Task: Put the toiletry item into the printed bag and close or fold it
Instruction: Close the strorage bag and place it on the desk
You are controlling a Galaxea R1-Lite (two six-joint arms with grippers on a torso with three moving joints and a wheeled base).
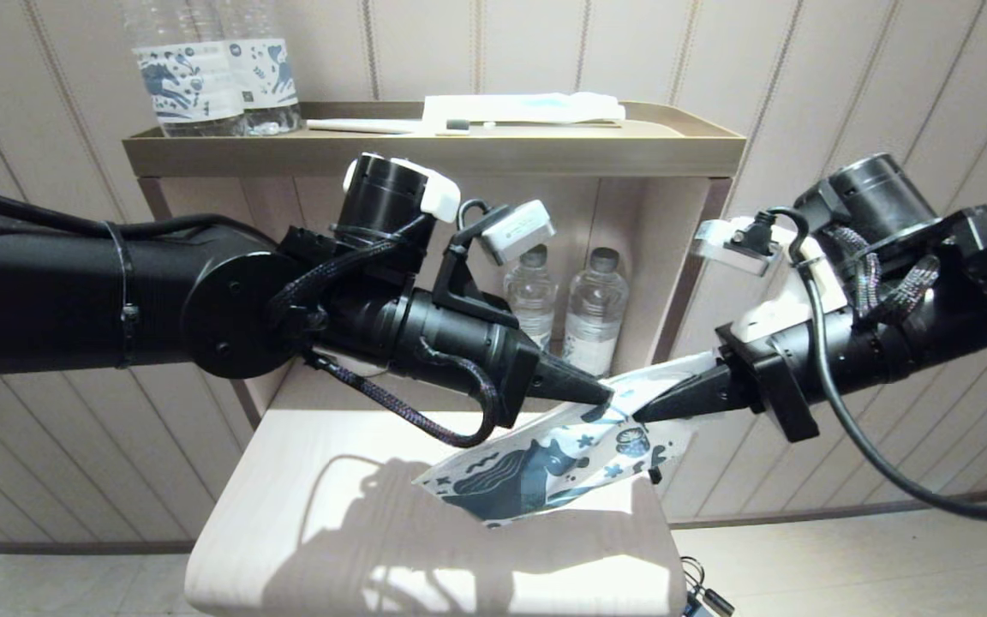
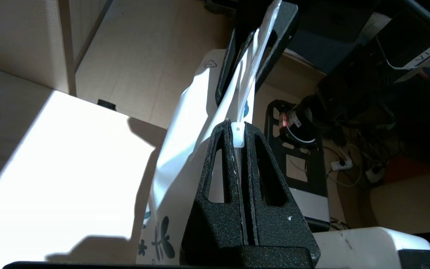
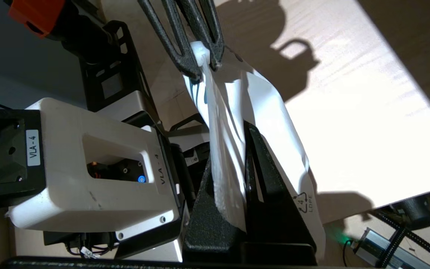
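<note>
Left end effector (image 1: pixel 605 394) and right end effector (image 1: pixel 641 414) meet tip to tip, both clamped on the printed bag's (image 1: pixel 545 467) top edge (bag hanging above the worktop (image 1: pixel 305 480)).

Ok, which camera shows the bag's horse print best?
Head view: the printed bag hangs face-on between the left gripper and right gripper. Both wrist views see it edge-on, mostly plain white, with only small motifs.
</note>
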